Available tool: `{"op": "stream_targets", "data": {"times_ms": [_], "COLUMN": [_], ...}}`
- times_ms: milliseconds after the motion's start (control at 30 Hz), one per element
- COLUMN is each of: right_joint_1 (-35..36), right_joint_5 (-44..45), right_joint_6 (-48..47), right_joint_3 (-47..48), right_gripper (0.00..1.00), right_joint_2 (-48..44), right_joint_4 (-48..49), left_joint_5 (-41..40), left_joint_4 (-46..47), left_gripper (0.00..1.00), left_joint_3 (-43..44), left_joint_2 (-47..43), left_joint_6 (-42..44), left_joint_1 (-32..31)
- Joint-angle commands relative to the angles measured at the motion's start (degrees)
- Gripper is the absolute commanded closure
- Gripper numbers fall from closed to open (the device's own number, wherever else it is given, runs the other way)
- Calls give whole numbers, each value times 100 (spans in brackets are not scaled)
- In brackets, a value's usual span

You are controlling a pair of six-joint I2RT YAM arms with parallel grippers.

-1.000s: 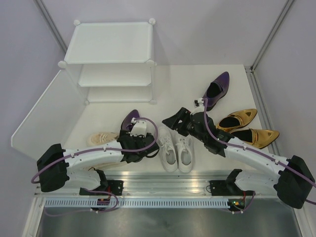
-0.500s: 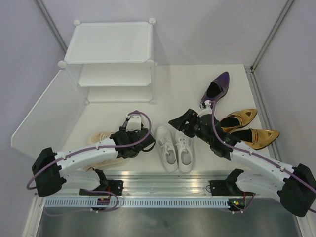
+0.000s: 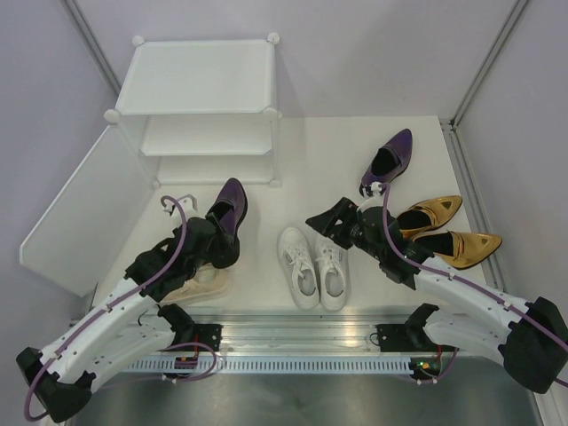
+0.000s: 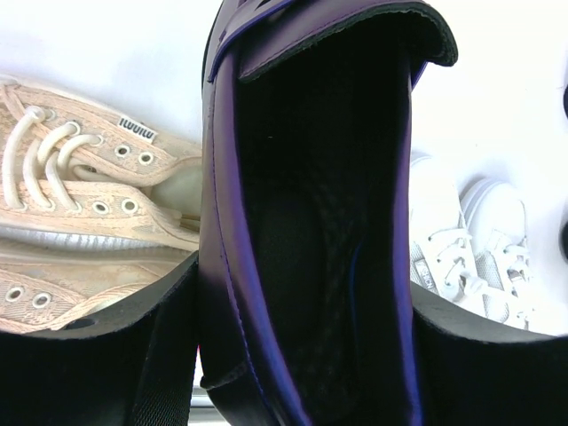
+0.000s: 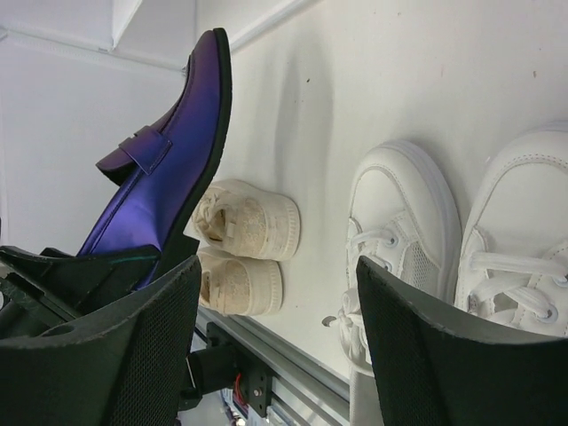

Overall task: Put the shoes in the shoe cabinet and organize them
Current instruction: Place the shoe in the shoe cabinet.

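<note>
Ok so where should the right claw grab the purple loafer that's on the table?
Probably across the heel end of the purple loafer, coming down from above: it sits upright, opening up, with the heel pointing toward the right claw, so the claw can straddle both sides.

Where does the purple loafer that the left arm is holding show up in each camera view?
Top external: purple loafer left of centre, in the left tool.
Left wrist: purple loafer fills the middle.
Right wrist: purple loafer upper left, toe raised.
Shared landmark: white sneakers, in all three.
</note>
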Motion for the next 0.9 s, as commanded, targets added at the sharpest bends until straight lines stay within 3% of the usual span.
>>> {"op": "stream_targets", "data": {"times_ms": [0,267,433,867], "right_joint_1": [-32,-129,-173,-243], "right_joint_5": [-66,-93,-110,-119], "right_joint_6": [8,-10,-18,-176], "right_joint_3": [-74,-170,-170,-162], "right_gripper": [26,25,26,26], "right_joint_2": [17,-80,-71,60], "right_joint_4": [263,263,263,263], "left_joint_5": [290,562,229,-571], "left_joint_4": [793,741,468,1250], "left_gripper": [98,98,98,98], "left_joint_3": [78,526,921,1361], "left_joint_2": [-255,-827,-959,-274], "left_joint_6": [130,420,587,1658], "left_joint_1": [81,98,98,142]}}
